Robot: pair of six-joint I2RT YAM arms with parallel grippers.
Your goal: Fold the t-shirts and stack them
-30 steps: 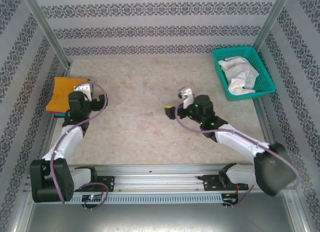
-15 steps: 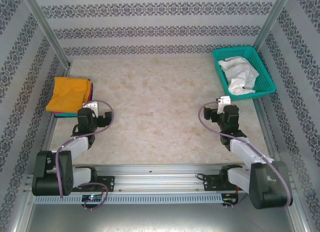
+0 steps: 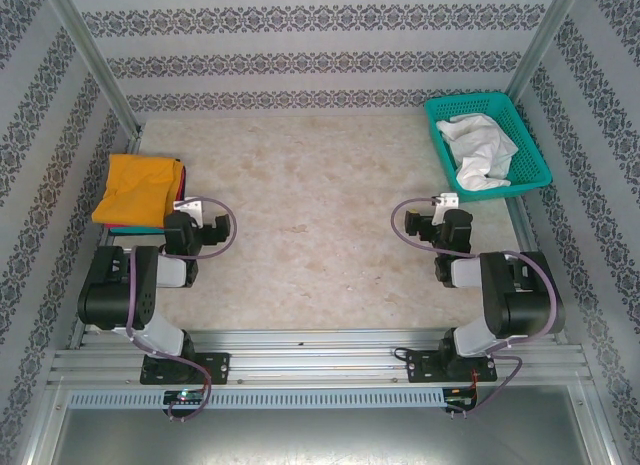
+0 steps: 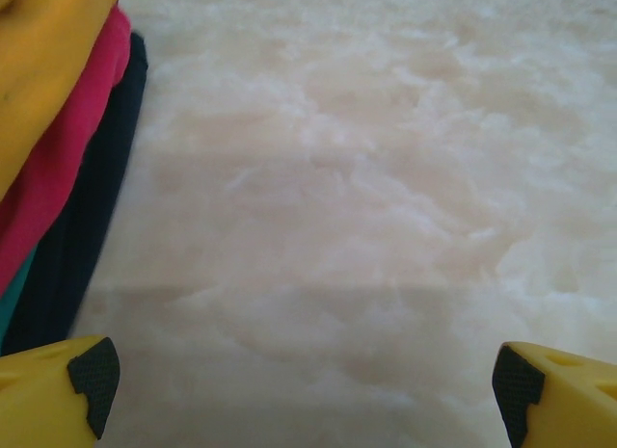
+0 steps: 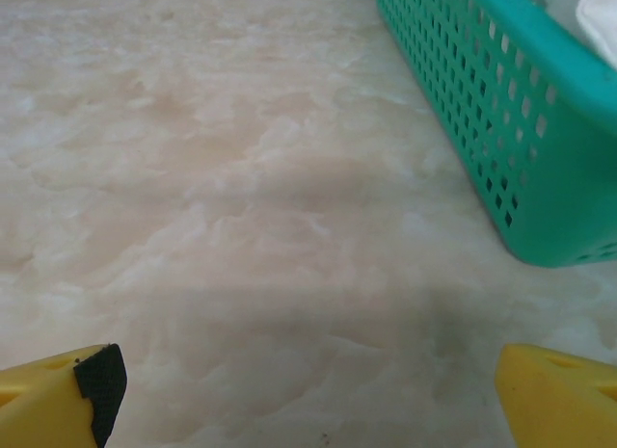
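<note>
Marbled beige worktop [image 3: 320, 175] is stretching across the cell between patterned walls [image 3: 320, 45]. Both arms are sitting tucked in close to their bases at the near edge, the left arm [image 3: 120, 290] on the left and the right arm [image 3: 510, 295] on the right, well apart from each other.

At the far right corner a teal plastic lattice basket [image 3: 440, 150] is resting on the worktop, and a crumpled white cloth [image 3: 478, 145] is lying inside it.

The t-shirts are lying in a folded stack at the far left edge. The mustard-orange t-shirt [image 3: 135, 185] is sitting on top, the magenta t-shirt [image 4: 77, 149] is showing beneath it, and a sliver of the teal t-shirt [image 4: 8, 308] is peeking out lower down, with a dark cloth [image 4: 96, 217] edging the pile on its right.

The left gripper [image 4: 301, 381] is hovering over bare worktop just right of the stack, its yellow fingers spread wide and holding nothing. The right gripper [image 5: 307, 381] is likewise standing wide apart and empty, pointing toward the basket's near left wall.
</note>
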